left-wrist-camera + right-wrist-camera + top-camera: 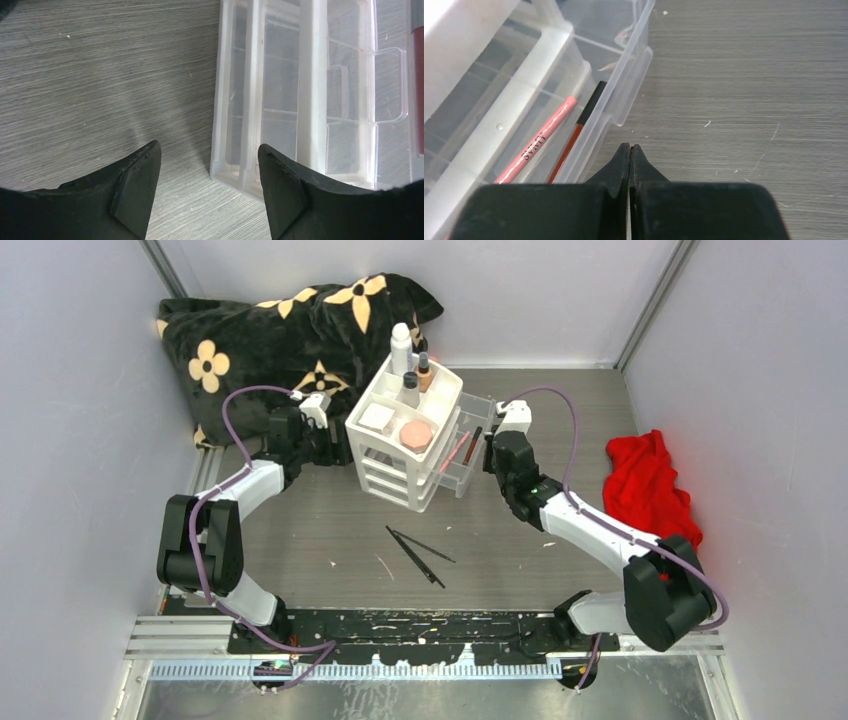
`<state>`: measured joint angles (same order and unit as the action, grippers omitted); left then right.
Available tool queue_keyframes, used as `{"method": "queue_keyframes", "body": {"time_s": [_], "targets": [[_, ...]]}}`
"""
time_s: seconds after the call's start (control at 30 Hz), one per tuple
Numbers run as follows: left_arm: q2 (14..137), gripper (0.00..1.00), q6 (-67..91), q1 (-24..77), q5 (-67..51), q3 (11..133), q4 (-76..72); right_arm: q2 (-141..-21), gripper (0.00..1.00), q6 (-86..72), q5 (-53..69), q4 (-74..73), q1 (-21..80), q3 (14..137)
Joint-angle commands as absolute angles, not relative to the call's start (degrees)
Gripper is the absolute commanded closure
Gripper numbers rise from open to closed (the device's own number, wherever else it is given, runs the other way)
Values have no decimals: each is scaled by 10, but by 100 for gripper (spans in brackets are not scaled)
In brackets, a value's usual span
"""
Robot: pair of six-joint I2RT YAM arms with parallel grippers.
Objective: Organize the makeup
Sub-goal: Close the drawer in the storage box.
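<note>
Clear plastic drawer [624,75], pulled out of the white organiser [400,475], holds a pink liner [536,142] and a red pencil [571,140]; bottles [400,345] and a pink compact [416,434] sit on top. The right gripper [629,150], pinched shut on nothing, sits just beside it, and the left gripper [207,147] gapes wide. Next, likely, it must reopen to push the drawer back in.

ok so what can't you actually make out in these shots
- Top view: labels on the bottles in the top tray of the drawer unit, too small.
- Left wrist view: a reddish-brown item, cut off by the right edge.
- Right wrist view: lower ends of the pink pencil and red pencil, hidden behind the shut right gripper.
</note>
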<state>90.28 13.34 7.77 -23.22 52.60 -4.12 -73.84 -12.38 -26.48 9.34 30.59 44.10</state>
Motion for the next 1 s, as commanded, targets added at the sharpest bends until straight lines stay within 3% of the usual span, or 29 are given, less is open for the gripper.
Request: {"method": "queue_keyframes", "body": {"time_s": [0.0,0.5,0.87,0.97], "targets": [[883,28,147,80,-263,547,-78,-760,99,-135,-220,116,301,480],[897,28,146,80,-272,552,-80,-901,99,-122,-80,133,302,632],[899,28,142,80,-266,551,-73,-886,99,-121,-23,213,302,591],[898,28,139,80,-262,552,-70,-866,99,-113,-57,157,301,594]]}}
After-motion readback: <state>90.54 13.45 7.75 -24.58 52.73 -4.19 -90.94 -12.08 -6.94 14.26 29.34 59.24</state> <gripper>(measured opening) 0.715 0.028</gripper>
